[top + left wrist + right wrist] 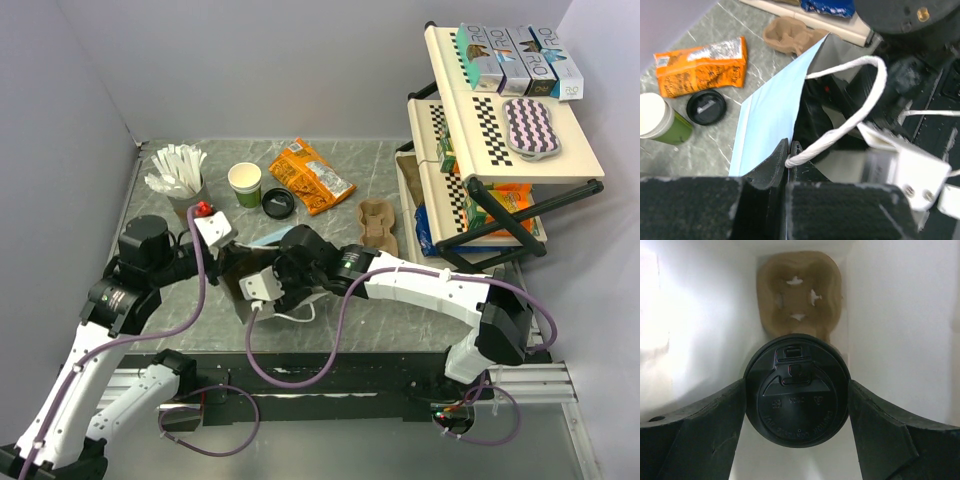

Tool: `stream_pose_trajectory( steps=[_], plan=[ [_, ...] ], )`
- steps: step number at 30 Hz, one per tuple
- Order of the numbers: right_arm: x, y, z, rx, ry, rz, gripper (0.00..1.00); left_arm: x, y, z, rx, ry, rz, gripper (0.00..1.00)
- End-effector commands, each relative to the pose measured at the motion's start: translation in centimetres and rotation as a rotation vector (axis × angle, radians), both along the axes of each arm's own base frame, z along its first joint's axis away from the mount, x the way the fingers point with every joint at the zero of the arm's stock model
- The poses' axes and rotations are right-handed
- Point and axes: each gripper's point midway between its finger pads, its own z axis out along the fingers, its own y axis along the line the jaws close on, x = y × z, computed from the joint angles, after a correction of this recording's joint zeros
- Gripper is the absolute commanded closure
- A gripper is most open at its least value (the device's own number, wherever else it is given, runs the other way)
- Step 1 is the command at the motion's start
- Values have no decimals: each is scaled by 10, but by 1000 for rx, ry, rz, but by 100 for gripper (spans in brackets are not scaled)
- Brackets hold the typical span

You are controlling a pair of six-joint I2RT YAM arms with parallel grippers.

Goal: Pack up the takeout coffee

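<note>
Takeout coffee [796, 407]: only the black lid shows, seen from straight above. The cup is inside the paper bag [767, 112], held above the brown pulp cup carrier [799, 295] that lies on the bag floor. The cup body is hidden under the lid.

Right gripper [796, 390]: reaches down into the bag, with the fingers [715, 425] clamped on both sides of the cup at lid level.

Left gripper [789, 156]: pinched tight on the bag's rim at the foot of the white rope handle [860, 107], holding the mouth up and open.

Step in hand, as a judgement: lower the cup into the bag and seat it in a carrier well.

To do it well:
- Hold the cup upright and centre it over one well, not the ridge between wells.
- Descend straight down, away from the bag walls close on either side.
- Don't squeeze harder, since a grip this near the lid could pop it.
- Release only once the base is seated, then withdraw straight up.
- The left arm should hold the rim steady so the bag neither collapses nor tips.

The top view hides the cup behind the right arm.
</note>
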Motion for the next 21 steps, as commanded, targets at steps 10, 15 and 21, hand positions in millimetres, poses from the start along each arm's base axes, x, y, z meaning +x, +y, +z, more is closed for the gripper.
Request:
stream_pose_trajectory(
  steps=[10, 15, 21],
  plan=[
    [8, -4, -8, -15, -34, -51, 100, -14, -6, -8, -54, 8, -41, 99],
    [18, -3, -11, -14, -55, -84, 100, -18, -7, -5, -54, 2, -60, 99],
    [27, -5, -13, 5, -57, -128, 100, -21, -11, -6, -53, 0, -98, 99]
  ],
)
